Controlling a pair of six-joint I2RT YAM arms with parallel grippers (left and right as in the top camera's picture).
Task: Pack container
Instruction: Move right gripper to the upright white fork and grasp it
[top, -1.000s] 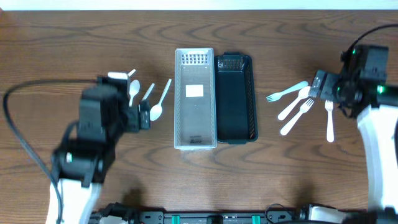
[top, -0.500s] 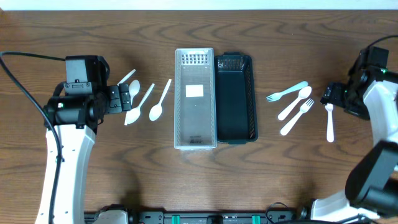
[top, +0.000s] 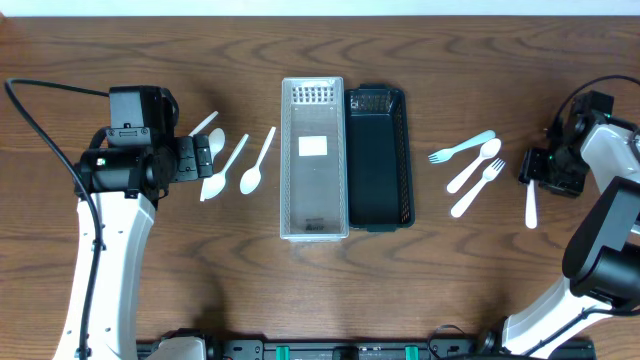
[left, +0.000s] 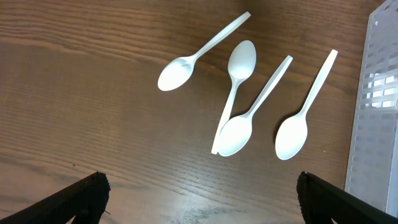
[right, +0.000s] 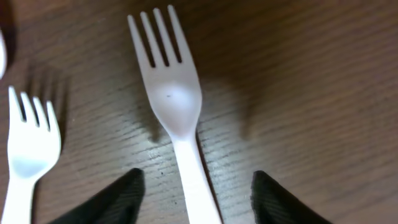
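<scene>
A wooden table is being viewed from above, with two long containers sitting side by side at its centre: a clear perforated plastic tray (top: 314, 190) and, touching its right side, a dark plastic basket (top: 380, 170). Both are looking empty of cutlery.

Four white plastic spoons (left: 235, 135) are lying loosely fanned to the left of the tray, two of them crossing. The left gripper (left: 199, 205) is hovering above and just beside them, its fingers spread wide and gripping nothing.

Three plastic forks and one plastic spoon are lying to the right of the basket. Two forks and the spoon are clustered together, and one long white plastic fork (right: 168, 93) is lying apart, farthest right. The right gripper (right: 196, 199) is hanging low over this fork, its two dark fingertips (right: 106, 199) parted and straddling the handle just below the head, not yet pinching it. A neighbouring fork (right: 28, 149) is lying just beside the left fingertip.

The step in hand appears to be picking up this lone fork. To do it well, the arm should be lowering until both fingertips are meeting the wood on either side of the handle, keeping the handle centred, then closing gently. The plastic is thin and flat, so it is likely to slip or flip if pinched off-centre. The left fingertip should be staying clear of the neighbouring fork. Lifting straight up before carrying it across to a container seems safest. Which container the forks belong in cannot be told.
</scene>
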